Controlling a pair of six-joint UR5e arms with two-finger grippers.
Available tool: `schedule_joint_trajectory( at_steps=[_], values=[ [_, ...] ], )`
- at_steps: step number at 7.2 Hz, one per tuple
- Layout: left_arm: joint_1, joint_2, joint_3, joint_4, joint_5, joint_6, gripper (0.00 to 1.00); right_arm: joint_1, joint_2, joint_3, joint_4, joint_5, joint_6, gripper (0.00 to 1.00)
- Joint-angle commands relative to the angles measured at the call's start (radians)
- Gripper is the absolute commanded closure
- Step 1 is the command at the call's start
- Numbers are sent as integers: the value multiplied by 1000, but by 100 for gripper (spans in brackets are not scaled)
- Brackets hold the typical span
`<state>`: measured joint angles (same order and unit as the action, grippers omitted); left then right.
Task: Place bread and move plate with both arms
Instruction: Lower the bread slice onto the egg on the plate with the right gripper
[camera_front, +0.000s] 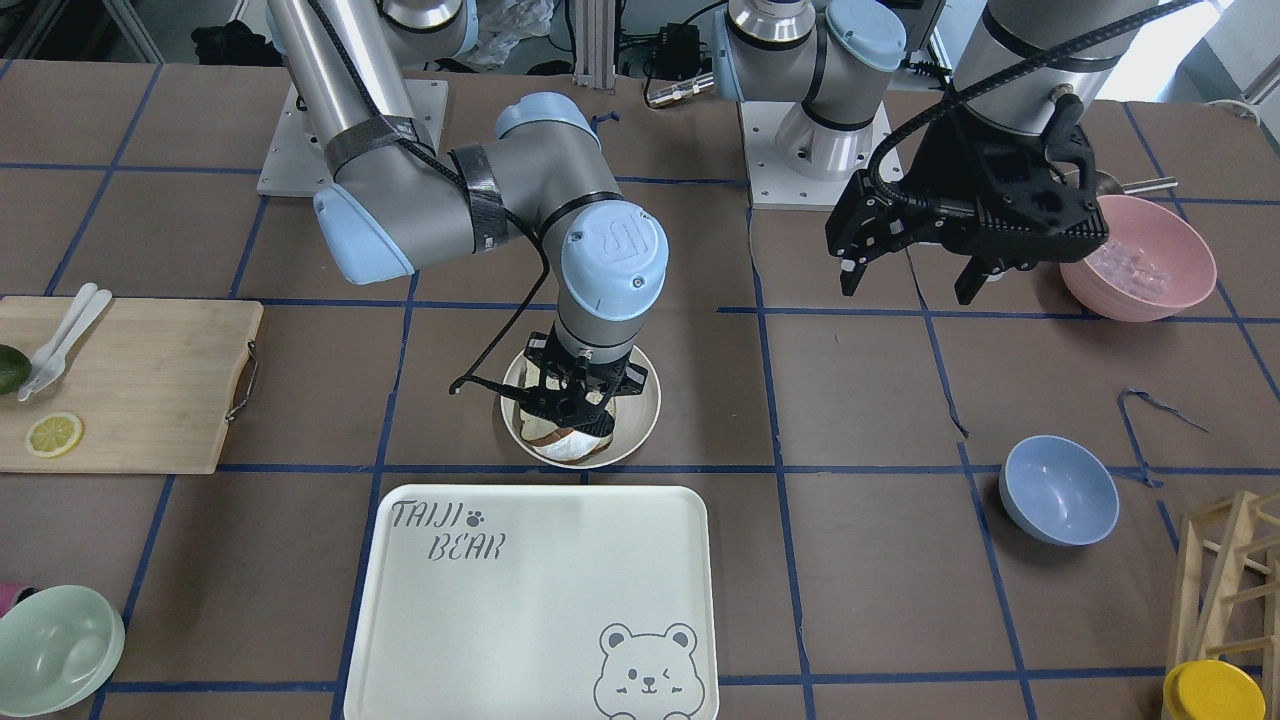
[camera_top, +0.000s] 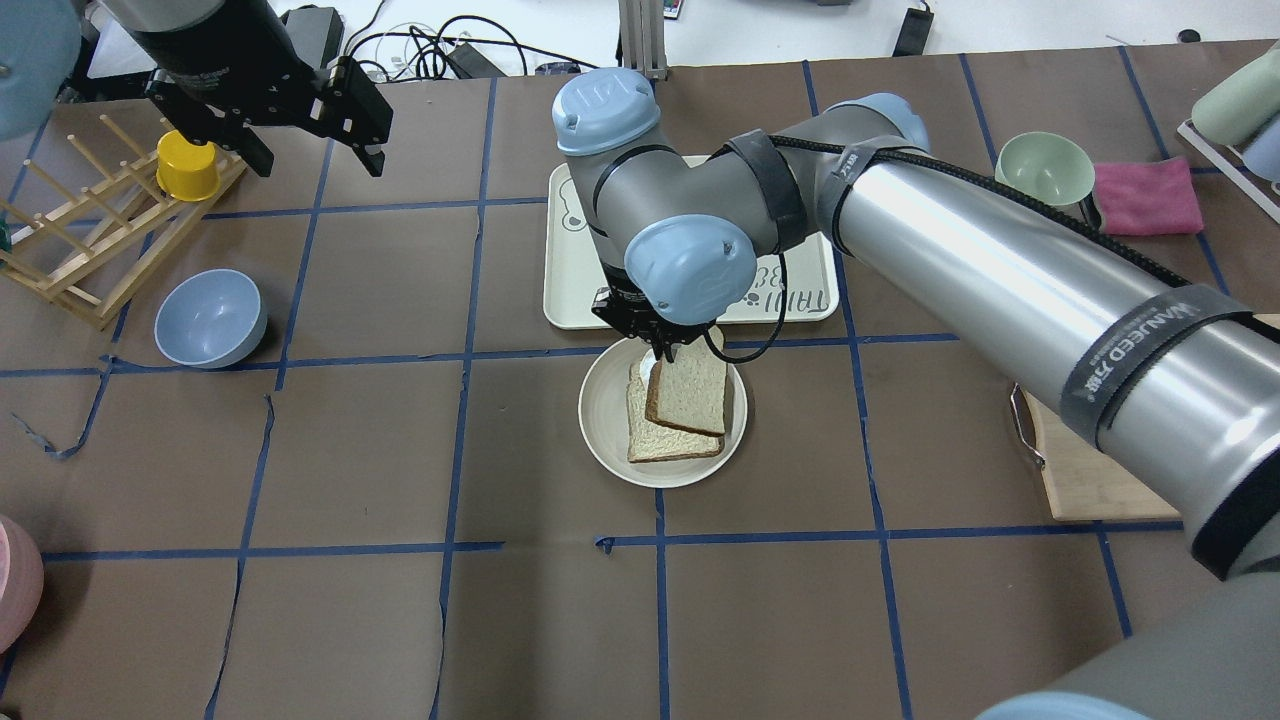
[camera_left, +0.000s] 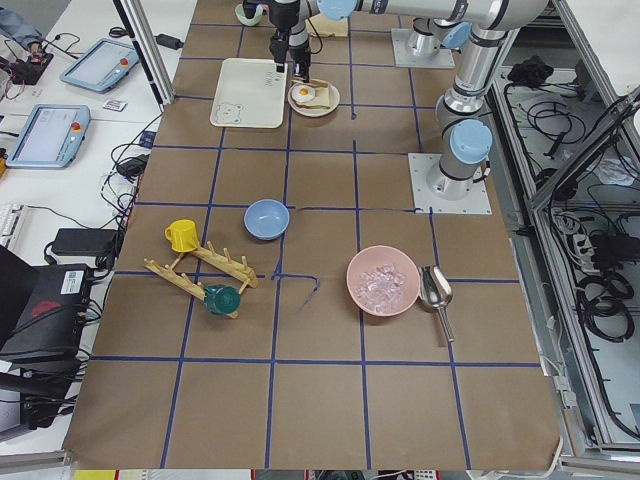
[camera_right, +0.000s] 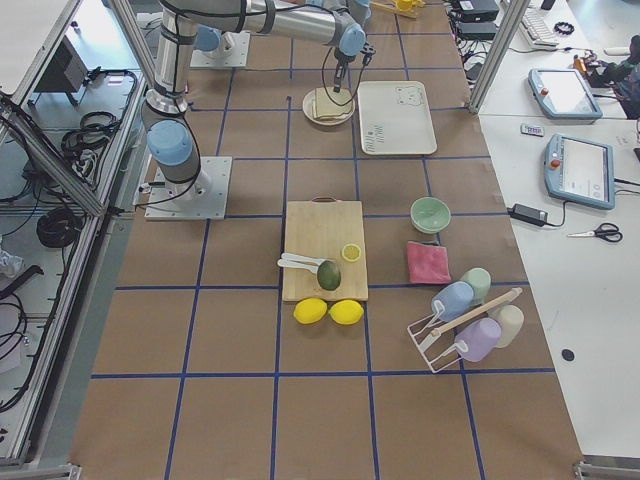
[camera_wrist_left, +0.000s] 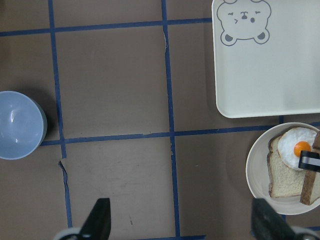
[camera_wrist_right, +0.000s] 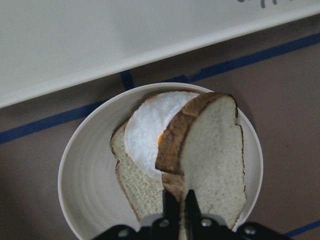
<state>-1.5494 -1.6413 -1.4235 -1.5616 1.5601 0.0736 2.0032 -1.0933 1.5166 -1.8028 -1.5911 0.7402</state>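
The round cream plate (camera_top: 606, 437) sits at the table's middle, next to the bear tray. On it lies a bread slice topped with a fried egg (camera_wrist_right: 148, 131). My right gripper (camera_top: 662, 350) is shut on the dark-crusted bread (camera_top: 690, 392) by its edge and holds it tilted over the egg slice; I cannot tell whether they touch. The wrist view shows the bread (camera_wrist_right: 215, 150) between the fingers over the plate (camera_wrist_right: 85, 185). My left gripper (camera_front: 910, 285) is open and empty, high above the table and far from the plate (camera_wrist_left: 256, 172).
The big bear tray (camera_front: 540, 600) lies just beyond the plate. A blue bowl (camera_front: 1058, 490), a pink bowl (camera_front: 1140, 265) and a wooden rack (camera_top: 80, 240) stand on my left side. A cutting board (camera_front: 130, 380) and a green bowl (camera_front: 50, 650) are on my right.
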Motion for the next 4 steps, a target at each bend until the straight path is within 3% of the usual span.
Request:
schedule_joint_trajectory(
  at_steps=[1,2,3,4],
  values=[
    [0,2,0,0,0,0,0,2,7,2,0,34,27,100],
    [0,0,0,0,0,0,0,2,7,2,0,36,31,100],
    [0,0,0,0,0,0,0,2,6,2,-6,34,28,12],
    [0,0,0,0,0,0,0,2,0,0,-6,34,28,0]
  ],
)
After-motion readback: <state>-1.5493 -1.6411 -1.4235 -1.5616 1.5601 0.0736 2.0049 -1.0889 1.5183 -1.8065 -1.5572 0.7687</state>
